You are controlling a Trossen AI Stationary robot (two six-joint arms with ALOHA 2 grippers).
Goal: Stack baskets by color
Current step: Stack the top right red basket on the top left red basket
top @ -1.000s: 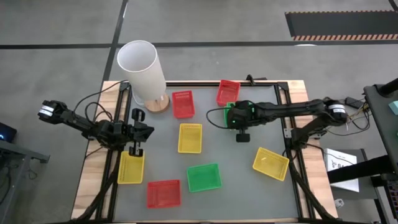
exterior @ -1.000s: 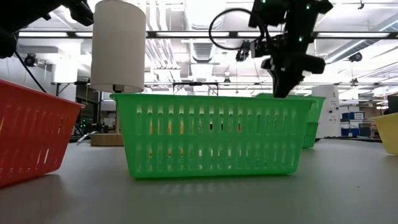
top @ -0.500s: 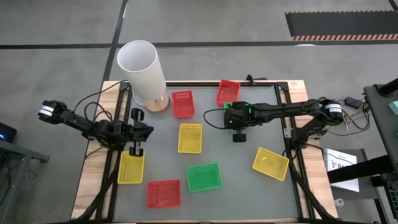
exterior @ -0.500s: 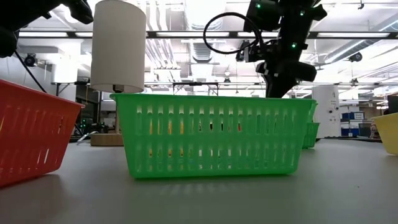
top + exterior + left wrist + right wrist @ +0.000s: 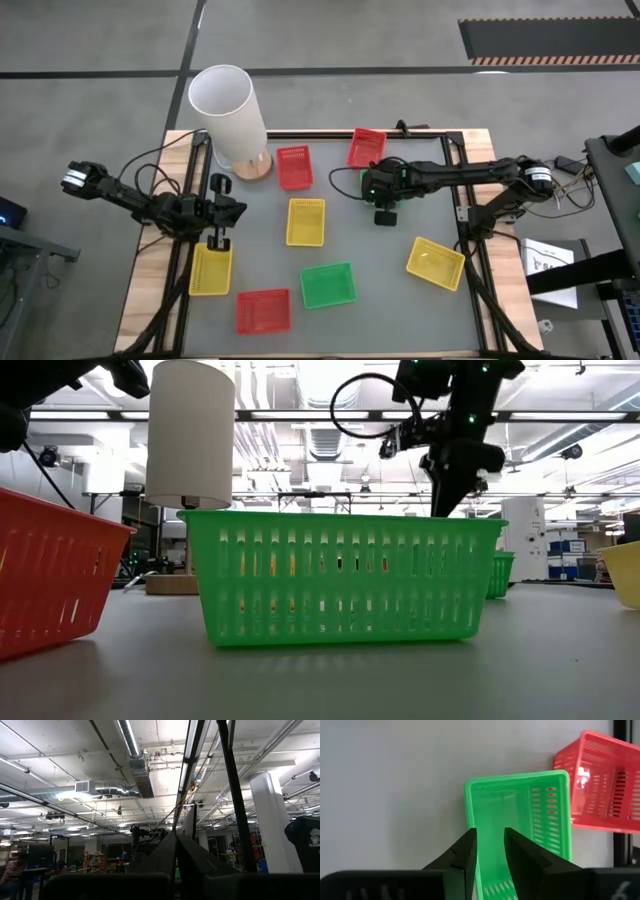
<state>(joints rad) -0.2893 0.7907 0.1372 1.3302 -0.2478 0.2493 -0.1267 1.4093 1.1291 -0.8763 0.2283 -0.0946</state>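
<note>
A green basket (image 5: 520,810) lies on the table under my right gripper (image 5: 490,840), beside a red basket (image 5: 600,780). The gripper is open and points steeply down; one finger stands over the basket's long wall, the other over its floor. In the low view this basket (image 5: 500,575) shows only behind the front green basket (image 5: 340,575). My left gripper (image 5: 240,208) waits shut at the table's left, tipped up toward the ceiling (image 5: 176,850). Spread over the table are a red basket (image 5: 294,167), yellow baskets (image 5: 306,221) (image 5: 211,268) (image 5: 436,263), a green basket (image 5: 328,285) and a red basket (image 5: 263,311). My right gripper comes from above, slanting down, with its fingers along the green basket's length. One finger (image 5: 470,850) overlaps the basket's long wall (image 5: 468,805); whether it touches I cannot tell. The basket rests flat on the table.
A tall white cylinder (image 5: 230,115) stands on a wooden base at the far left. A black frame (image 5: 460,200) borders the table. Cables loop beside both arms.
My right gripper has opened and let go of the green basket. The basket, held raised a second ago, has sunk and now lies on the table. The gripper has rolled slightly and stays above it.
</note>
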